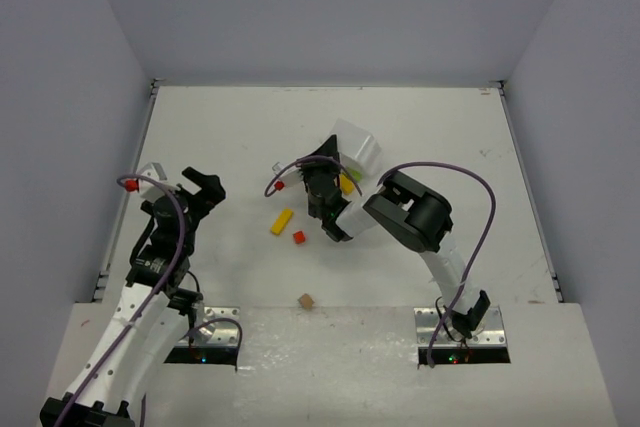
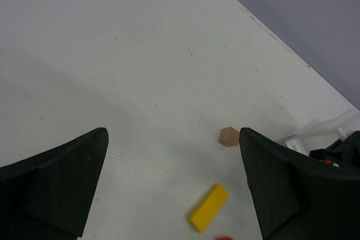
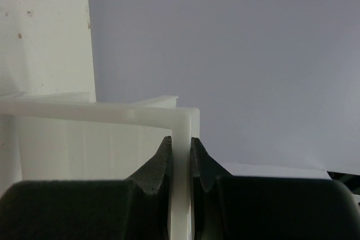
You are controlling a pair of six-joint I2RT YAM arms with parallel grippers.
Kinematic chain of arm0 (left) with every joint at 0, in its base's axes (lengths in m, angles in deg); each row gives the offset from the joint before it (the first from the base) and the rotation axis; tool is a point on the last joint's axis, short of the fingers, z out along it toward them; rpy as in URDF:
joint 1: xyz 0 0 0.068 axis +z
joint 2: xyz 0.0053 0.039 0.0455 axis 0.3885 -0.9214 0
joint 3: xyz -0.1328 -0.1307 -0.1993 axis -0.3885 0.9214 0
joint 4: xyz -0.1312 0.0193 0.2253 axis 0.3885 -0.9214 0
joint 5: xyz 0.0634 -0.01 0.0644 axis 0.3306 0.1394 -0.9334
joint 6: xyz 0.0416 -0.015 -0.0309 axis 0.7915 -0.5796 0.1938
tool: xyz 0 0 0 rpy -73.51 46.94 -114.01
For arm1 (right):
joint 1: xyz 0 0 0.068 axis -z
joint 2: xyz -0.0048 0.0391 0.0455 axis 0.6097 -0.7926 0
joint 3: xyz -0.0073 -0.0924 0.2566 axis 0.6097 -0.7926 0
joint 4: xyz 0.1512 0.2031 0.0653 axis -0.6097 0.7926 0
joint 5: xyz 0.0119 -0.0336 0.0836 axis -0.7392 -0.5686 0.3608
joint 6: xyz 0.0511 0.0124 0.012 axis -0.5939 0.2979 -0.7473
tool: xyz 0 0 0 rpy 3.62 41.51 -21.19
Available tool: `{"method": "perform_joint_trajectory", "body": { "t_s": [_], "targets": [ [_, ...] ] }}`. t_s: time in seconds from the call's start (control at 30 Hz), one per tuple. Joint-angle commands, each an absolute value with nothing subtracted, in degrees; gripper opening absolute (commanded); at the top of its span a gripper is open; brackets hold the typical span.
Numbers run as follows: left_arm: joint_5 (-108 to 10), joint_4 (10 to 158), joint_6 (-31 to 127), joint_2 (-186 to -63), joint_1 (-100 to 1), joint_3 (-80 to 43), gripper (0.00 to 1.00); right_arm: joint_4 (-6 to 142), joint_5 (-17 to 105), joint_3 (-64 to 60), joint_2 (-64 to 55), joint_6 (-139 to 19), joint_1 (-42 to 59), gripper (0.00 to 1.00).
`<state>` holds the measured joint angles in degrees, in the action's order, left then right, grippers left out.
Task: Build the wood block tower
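Centrally, the right arm (image 1: 410, 212) folds back on itself, its right gripper (image 3: 181, 150) clamped on the clear plastic tray (image 3: 112, 113) wall. At nine o'clock the left gripper (image 2: 173, 134) hovers, jaws wide apart. Yellow block (image 1: 282, 221), red block (image 1: 298, 237) and brown block (image 1: 306, 301) lie loose and unstacked at the tray's seven o'clock.

no text, label, brand, number or sign can be read in any of the three views.
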<state>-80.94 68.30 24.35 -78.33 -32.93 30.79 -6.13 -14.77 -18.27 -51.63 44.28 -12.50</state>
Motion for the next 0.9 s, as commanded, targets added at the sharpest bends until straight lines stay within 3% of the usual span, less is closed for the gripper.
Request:
{"method": "perform_joint_trajectory", "body": {
  "t_s": [0.0, 0.33, 0.57, 0.87],
  "targets": [
    [-80.9, 68.8, 24.1, -79.4, -32.4, 28.5, 1.00, -26.6, -21.1, -18.8, -50.3, 41.6, -12.7, 0.00],
    [-77.1, 68.7, 24.4, -91.5, -32.4, 25.7, 1.00, -25.0, -27.0, -17.2, -42.4, 34.5, -9.2, 0.00],
    [-75.4, 70.0, 25.6, -94.0, -32.4, 25.0, 1.00, -3.7, -30.6, -21.3, -30.7, 10.8, -0.7, 0.00],
    [-71.4, 74.1, 27.0, -97.4, -32.4, 22.8, 1.00, 11.5, -29.6, -12.1, -31.6, -1.2, 10.3, 0.00]
  ]
}}
